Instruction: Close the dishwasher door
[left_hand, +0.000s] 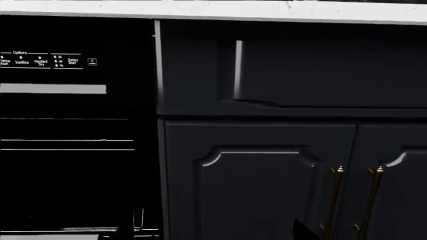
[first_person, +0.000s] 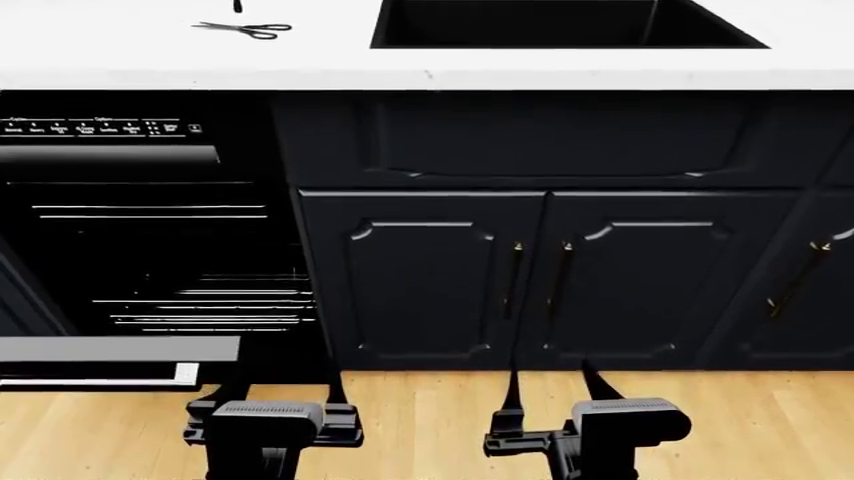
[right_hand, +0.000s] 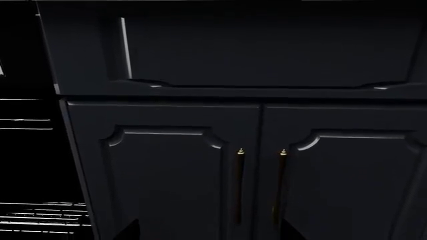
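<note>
Hovering low over the pale wood-plank floor (first_person: 427, 420), the robot's left gripper (first_person: 274, 385) and right gripper (first_person: 547, 385) both hold nothing, their dark fingers spread apart and pointing at the cabinet front. Just ahead and to the left of the left gripper lies the dishwasher door (first_person: 114, 350), a wide flat panel dropped open near floor level, its grey top edge facing the robot and its long axis running side to side across the opening. The left arm is plainly the nearer one; the right gripper sits well apart, in front of the dark navy raised-panel cabinet doors (first_person: 427, 280) with slim brass handles (first_person: 514, 275). Closing the door looks to call for the left gripper to get under that grey edge and swing it up and away. Beyond the lowered panel the black dishwasher cavity (first_person: 160, 260) stands open, thin wire racks (first_person: 214, 305) glinting inside, with a control strip (left_hand: 47, 60) of white lettering above. Farthest off, on the white stone counter (first_person: 134, 60), a pair of scissors (first_person: 247, 28) lies near its front edge, left of the black sink basin (first_person: 561, 25).
</note>
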